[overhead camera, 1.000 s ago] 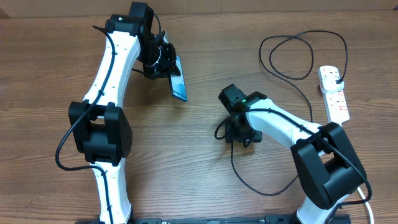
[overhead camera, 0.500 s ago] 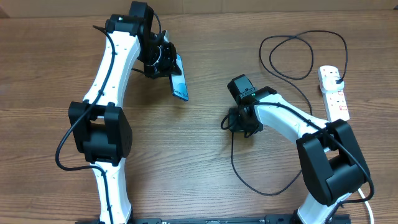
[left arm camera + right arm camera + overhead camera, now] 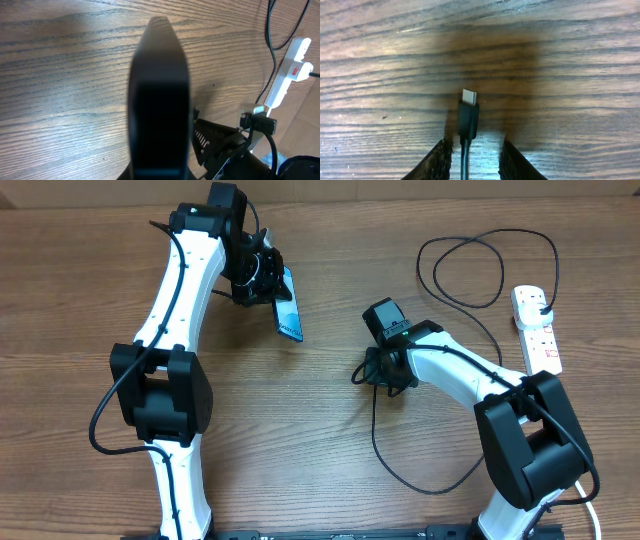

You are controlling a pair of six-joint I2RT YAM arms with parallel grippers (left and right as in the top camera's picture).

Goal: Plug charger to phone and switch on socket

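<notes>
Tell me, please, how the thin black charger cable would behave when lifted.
Probably floppy: the thin black charger cable lies in loose loops, so it should trail. Its black connector tip looks rigid and should point straight from the right fingers.

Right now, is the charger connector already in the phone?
No, the charger connector shows its bare tip above the wooden table, well apart from the phone.
</notes>
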